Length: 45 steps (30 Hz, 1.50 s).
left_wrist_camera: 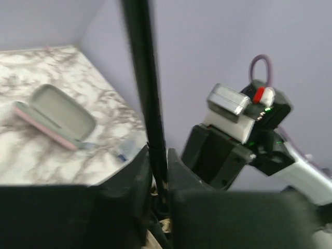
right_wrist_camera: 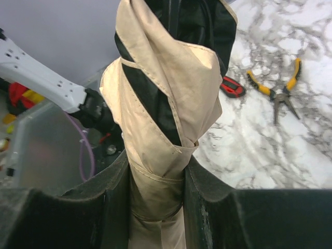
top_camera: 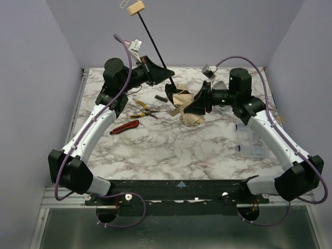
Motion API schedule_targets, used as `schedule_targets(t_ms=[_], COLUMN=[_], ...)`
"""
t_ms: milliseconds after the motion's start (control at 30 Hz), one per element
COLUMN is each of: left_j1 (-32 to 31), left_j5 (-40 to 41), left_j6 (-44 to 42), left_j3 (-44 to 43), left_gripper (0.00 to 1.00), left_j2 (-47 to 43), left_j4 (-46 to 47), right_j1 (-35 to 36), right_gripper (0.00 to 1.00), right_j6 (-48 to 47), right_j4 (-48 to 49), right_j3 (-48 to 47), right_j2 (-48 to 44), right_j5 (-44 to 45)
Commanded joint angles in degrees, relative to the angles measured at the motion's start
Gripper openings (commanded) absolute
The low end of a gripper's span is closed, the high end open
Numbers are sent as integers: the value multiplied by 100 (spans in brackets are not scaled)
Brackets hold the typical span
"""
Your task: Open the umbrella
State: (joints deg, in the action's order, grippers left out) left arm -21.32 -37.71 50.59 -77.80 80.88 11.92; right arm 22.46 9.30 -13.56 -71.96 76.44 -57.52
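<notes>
From above, two arms meet over a marble table on one umbrella. Its bundled peach canopy sits at mid-table and its single black shaft slants up and to the left, ending in one beige handle knob. The left gripper clamps the shaft low down. The right gripper grips the canopy. One pair of yellow-handled pliers and one red-handled tool lie to the left, and one clear plastic box to the right.

The left wrist camera shows the left gripper with both fingers narrowed against the shaft. One open case lies on the marble beyond.

The right wrist camera shows the right gripper pinching the folded canopy, peach outside and black inside. The pliers and the red-handled tool lie on the marble behind it.
</notes>
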Motion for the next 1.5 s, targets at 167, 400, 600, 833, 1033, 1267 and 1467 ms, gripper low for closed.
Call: schedule_targets(t_ms=[167, 400, 600, 833, 1033, 1267, 1467], left_j1=[23, -153, -707, -944, -952, -953, -953], left_j5=[-495, -617, -408, -671, -927, -1037, -1133], left_j6=[-866, -3053, -5191, -5330, -4933, -4262, -3805], left_j3=[-572, -857, -857, -1046, -1249, -1307, -1384], left_gripper=[0, 0, 0, 0, 0, 0, 0], left_j2=[-129, -356, -631, -551, -424, -270, -154], left_j4=[-282, -1730, -2619, -2538, -2369, -1952, -1718], right_j1=[28, -120, -172, -163, -154, 84, 426], right_gripper=[40, 89, 93, 94, 90, 75, 64], right_j6=[140, -343, -702, -1273, -1120, -662, -471], right_j4=[-40, -836, -1092, -1148, -681, 93, 606], right_j3=[-105, -717, -1134, -1212, -1043, -857, -736], right_j2=[-50, -110, -113, -13, -45, -3, 15], right_j5=[376, 1095, 1276, 440, 202, 170, 309])
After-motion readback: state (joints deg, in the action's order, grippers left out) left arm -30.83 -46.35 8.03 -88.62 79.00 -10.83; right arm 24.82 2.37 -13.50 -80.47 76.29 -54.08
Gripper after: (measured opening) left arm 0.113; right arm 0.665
